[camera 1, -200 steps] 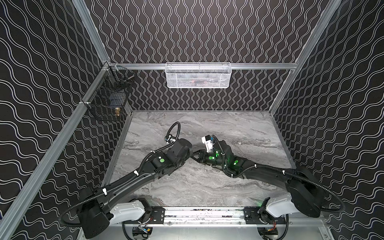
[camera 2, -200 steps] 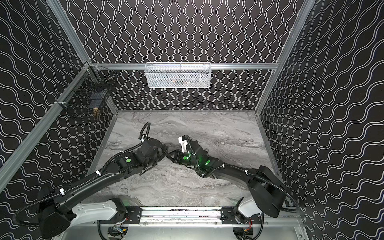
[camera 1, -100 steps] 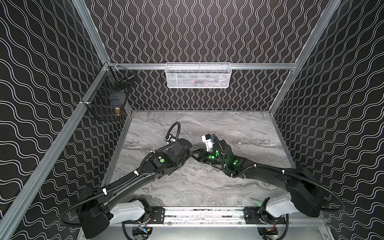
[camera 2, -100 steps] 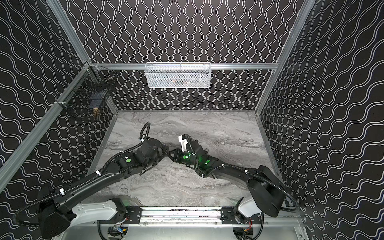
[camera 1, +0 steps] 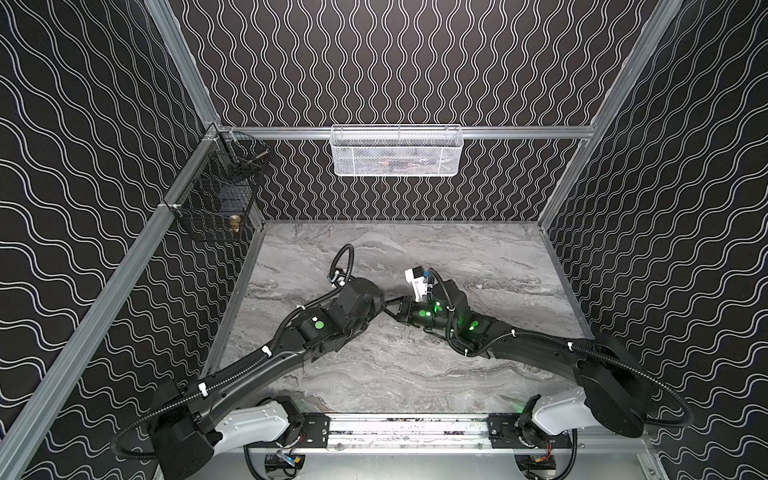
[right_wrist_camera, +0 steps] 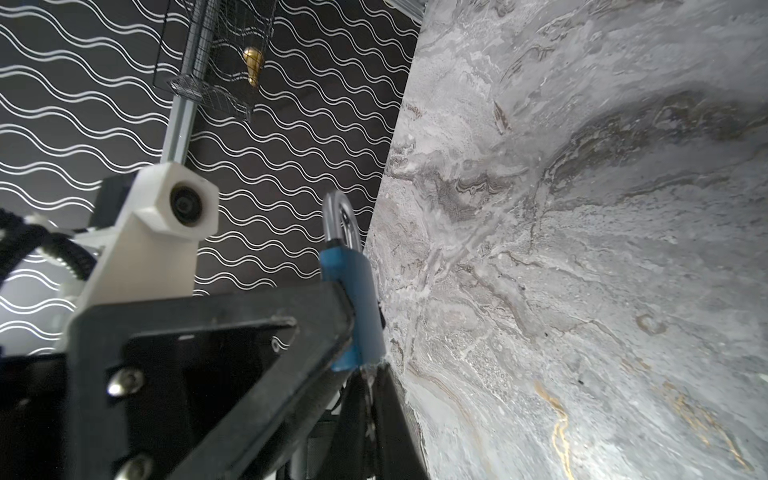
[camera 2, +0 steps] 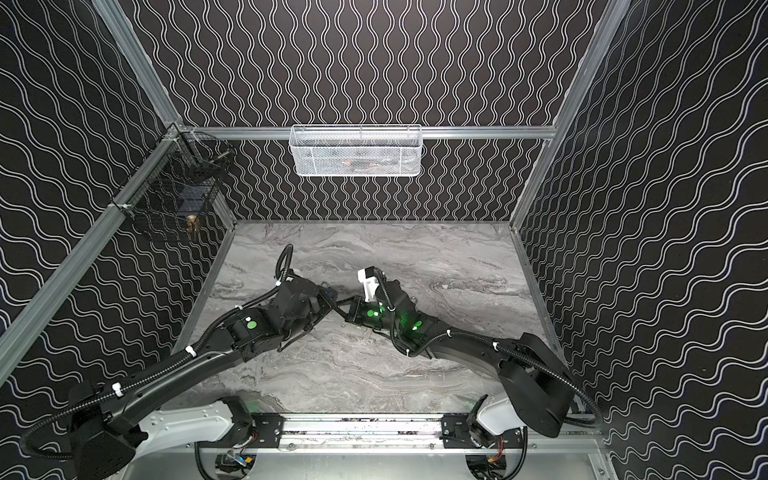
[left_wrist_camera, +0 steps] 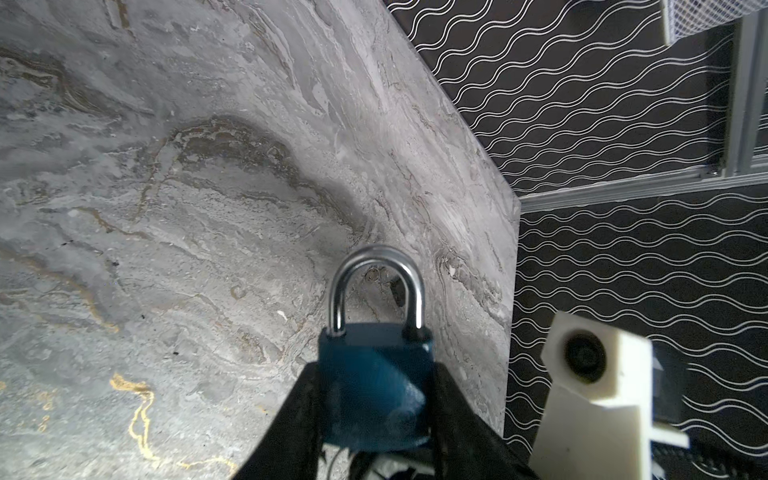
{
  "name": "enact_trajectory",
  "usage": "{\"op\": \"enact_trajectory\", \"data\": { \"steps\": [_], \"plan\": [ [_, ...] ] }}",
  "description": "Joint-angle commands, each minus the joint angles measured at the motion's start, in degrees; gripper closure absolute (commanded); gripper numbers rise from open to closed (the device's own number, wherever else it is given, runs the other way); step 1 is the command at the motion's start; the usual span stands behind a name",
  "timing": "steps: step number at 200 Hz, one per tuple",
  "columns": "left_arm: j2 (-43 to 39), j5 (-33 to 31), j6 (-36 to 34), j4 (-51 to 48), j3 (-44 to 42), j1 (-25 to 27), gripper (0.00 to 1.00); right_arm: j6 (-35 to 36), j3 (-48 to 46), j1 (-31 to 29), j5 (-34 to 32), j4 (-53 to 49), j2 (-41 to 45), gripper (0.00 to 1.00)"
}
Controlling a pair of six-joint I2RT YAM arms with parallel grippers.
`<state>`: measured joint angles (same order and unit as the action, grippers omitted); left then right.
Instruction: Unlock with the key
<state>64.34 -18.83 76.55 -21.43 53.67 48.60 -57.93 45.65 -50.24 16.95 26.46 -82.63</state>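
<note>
Black left arm (camera 1: pixel 257 365) and right arm (camera 1: pixel 536 345), white base housings (camera 1: pixel 253 428) at 6 o'clock, ribbed cables (camera 1: pixel 347 247), green lights (camera 1: pixel 318 324), white camera mount (camera 1: pixel 415 279), silver screws (right_wrist_camera: pixel 124 380) on left gripper (left_wrist_camera: pixel 376 395)

Left claw (left_wrist_camera: pixel 374 386), right claw (right_wrist_camera: pixel 369 384) closed, tip-to-tip.

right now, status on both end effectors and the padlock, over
Left end effector clamped on blue padlock. Right end effector shut at its keyway end; key not clearly visible. Shackle seated, nothing in the way.
</note>
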Motion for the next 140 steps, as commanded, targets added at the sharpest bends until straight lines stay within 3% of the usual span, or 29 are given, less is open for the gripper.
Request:
{"op": "enact_trajectory", "data": {
  "steps": [1,140],
  "plan": [
    [-0.8,3.0,2.2,7.4,-0.6,-0.1,0.88,-4.2,-0.3,0.0,0.8,7.0,0.5,1.0],
    [-1.9,9.3,7.7,18.0,-3.7,-0.1,0.96,-15.7,-3.7,-0.4,0.7,19.5,1.8,1.0]
  ]
}}
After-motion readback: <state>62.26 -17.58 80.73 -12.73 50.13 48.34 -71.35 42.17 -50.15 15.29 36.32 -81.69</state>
